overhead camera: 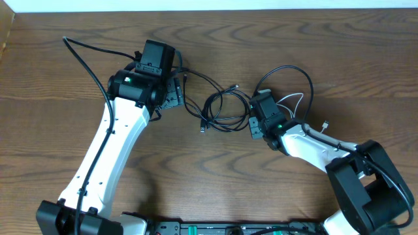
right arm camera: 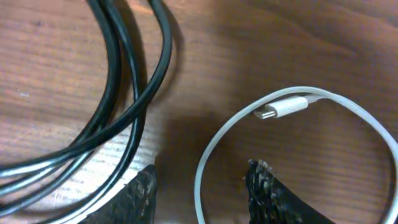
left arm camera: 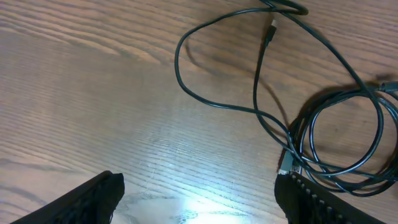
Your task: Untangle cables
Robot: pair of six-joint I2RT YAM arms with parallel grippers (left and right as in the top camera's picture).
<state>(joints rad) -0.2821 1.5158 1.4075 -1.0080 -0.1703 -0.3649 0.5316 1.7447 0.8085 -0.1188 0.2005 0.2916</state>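
Observation:
Black cables [overhead camera: 208, 106] lie in a loose coil at the table's middle, between my two grippers. In the left wrist view a thin black loop [left arm camera: 179, 68] and a small plug end [left arm camera: 272, 28] run into the coil [left arm camera: 379, 124] on the right. My left gripper [left arm camera: 199, 200] is open wide over bare wood, and its right finger [left arm camera: 317, 202] is close to the coil. The white cable [right arm camera: 205, 155], with its plug [right arm camera: 280, 109], curves between the fingertips of my right gripper [right arm camera: 202, 193]. That gripper is open, with a gap on both sides of the white cable. Black strands [right arm camera: 118, 93] pass to its left.
The wooden table [overhead camera: 326, 52] stretches around the cables. A thicker black arm wire [overhead camera: 85, 62] runs along the left arm. The white cable [overhead camera: 295, 100] shows beside the right gripper [overhead camera: 256, 121], and the left gripper [overhead camera: 171, 91] sits just left of the coil.

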